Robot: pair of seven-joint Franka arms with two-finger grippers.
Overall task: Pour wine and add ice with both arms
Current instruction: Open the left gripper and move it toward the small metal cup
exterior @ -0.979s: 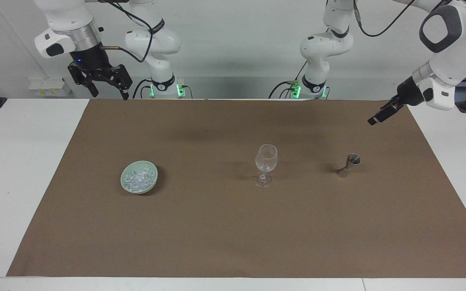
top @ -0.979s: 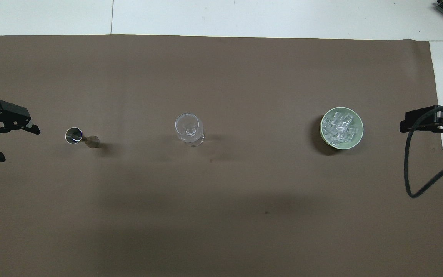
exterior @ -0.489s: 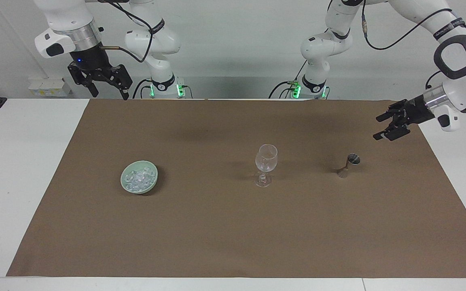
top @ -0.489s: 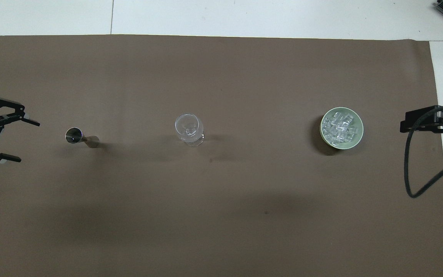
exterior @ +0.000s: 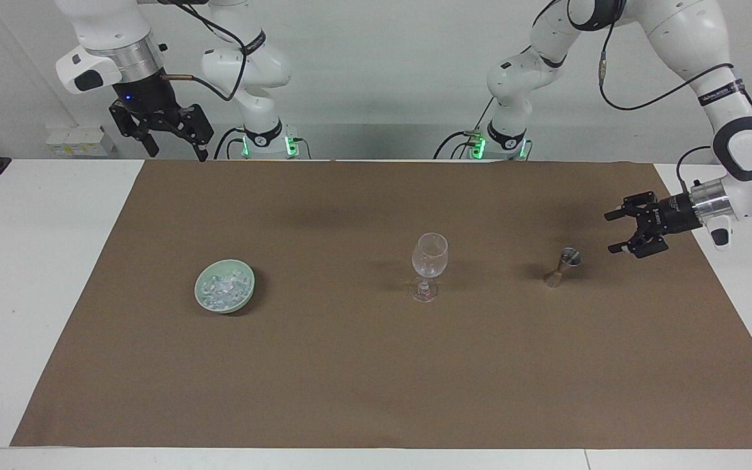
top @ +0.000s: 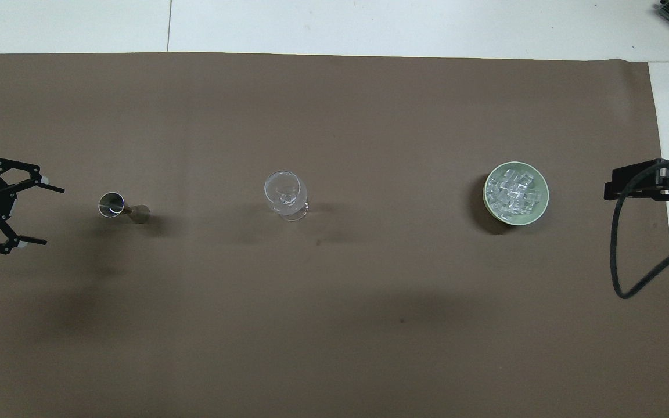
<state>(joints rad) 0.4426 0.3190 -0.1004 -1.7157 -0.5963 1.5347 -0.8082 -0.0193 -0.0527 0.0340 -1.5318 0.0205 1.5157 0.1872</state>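
Left hand (exterior: pixel 616 232) coming down toward metal jigger (exterior: pixel 565 264), toward left arm's end of bench (exterior: pixel 49 274); fingers spread wide, nothing held, nothing touched.

Risk judged: jigger narrow-waisted and tall, easily knocked over if one finger strikes before other; contents, if any, cannot be made out, possibly spilled on brown mat (exterior: pixel 376 378).

Right hand (exterior: pixel 173 145) parked high at right arm's end, waiting, fingers apart, empty.

Ice (exterior: pixel 222 289) heaped in pale green bowl (exterior: pixel 245 297), on mat, well apart from wine glass (exterior: pixel 429 264) at centre.
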